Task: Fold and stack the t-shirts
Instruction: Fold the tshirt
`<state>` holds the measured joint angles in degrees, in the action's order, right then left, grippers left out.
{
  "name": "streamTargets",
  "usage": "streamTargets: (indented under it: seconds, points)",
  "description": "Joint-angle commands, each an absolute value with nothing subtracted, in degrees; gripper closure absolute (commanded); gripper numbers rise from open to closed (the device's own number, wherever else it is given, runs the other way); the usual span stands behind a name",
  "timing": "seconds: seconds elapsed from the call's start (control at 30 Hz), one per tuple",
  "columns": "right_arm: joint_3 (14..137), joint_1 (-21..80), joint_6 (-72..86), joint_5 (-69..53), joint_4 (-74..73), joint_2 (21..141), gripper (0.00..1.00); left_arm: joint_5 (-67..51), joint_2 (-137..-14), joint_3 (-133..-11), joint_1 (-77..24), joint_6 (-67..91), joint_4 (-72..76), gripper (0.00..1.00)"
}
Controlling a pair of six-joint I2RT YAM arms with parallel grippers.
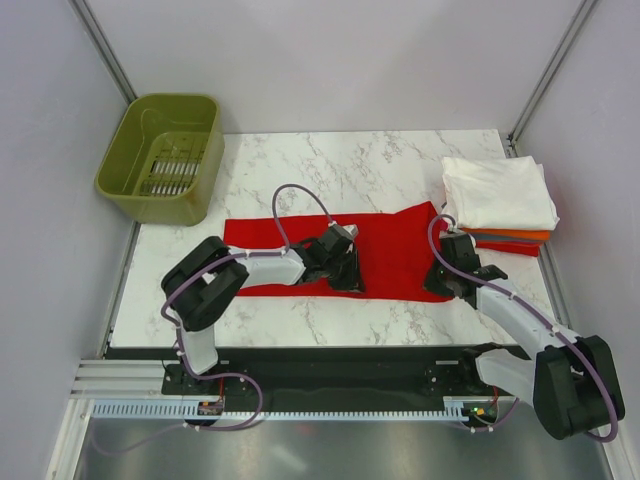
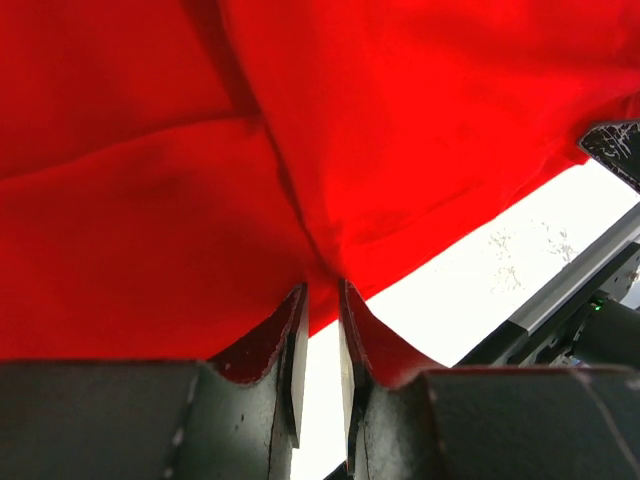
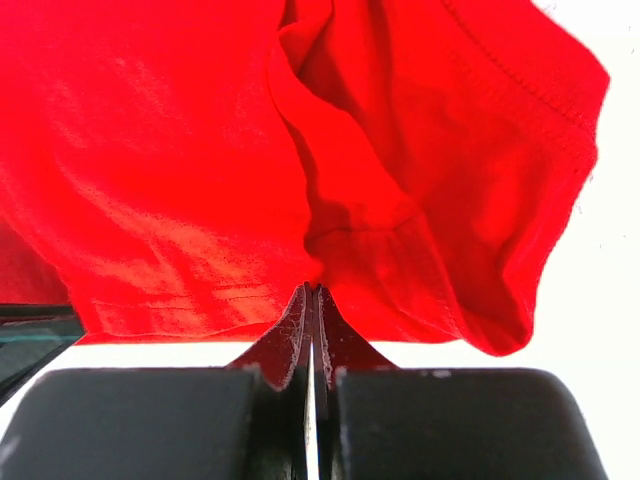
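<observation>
A bright red t-shirt lies spread across the middle of the marble table. My left gripper is at its near edge, and its narrow jaws are slightly open at the red cloth. My right gripper is at the shirt's right end, near a sleeve. Its jaws are pressed together on the hem of the red cloth. A stack of folded t-shirts sits at the back right, with white on top and orange and red below.
An olive-green plastic basket stands at the back left corner, partly off the table. Grey walls and metal frame posts close in both sides. The black base rail runs along the near edge.
</observation>
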<state>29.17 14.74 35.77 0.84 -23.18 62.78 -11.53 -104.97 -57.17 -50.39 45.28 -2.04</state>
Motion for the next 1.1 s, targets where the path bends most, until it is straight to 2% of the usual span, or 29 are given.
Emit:
streamTargets:
  seconds: [0.0, 0.23, 0.57, 0.77, 0.87, 0.9, 0.97, 1.07]
  points:
    - [30.06, 14.50, 35.68, 0.18, -23.20, 61.44, 1.00, -13.36, -106.69, -60.20, -51.24, 47.37, -0.71, 0.75]
    - [30.15, 14.50, 35.42, 0.17, -23.73, 60.82, 1.00, -13.27, -107.05, -60.47, -51.77, 48.60, -0.35, 0.65]
    - [30.41, 14.41, 35.16, 0.44, -23.99, 60.64, 1.00, -13.18, -107.31, -61.43, -51.68, 49.22, 1.85, 0.67]
    - [30.41, 14.50, 35.33, 0.18, -24.34, 60.21, 1.00, -12.83, -108.81, -61.70, -52.03, 49.75, 2.02, 0.74]
    - [30.59, 14.50, 35.33, 0.18, -24.78, 59.50, 1.00, -12.57, -108.90, -61.35, -52.21, 49.83, 2.37, 0.82]
    - [30.85, 14.41, 35.25, 0.18, -25.05, 59.33, 1.00, -12.57, -108.81, -61.26, -52.21, 49.66, 2.37, 0.90]
    - [31.29, 14.41, 35.16, 0.17, -26.18, 58.89, 1.00, -11.96, -107.76, -60.74, -52.12, 49.40, 2.29, 0.97]
    - [32.52, 14.50, 34.81, 0.17, -28.03, 57.92, 1.00, -10.64, -105.65, -60.47, -52.12, 48.69, 0.80, 0.98]
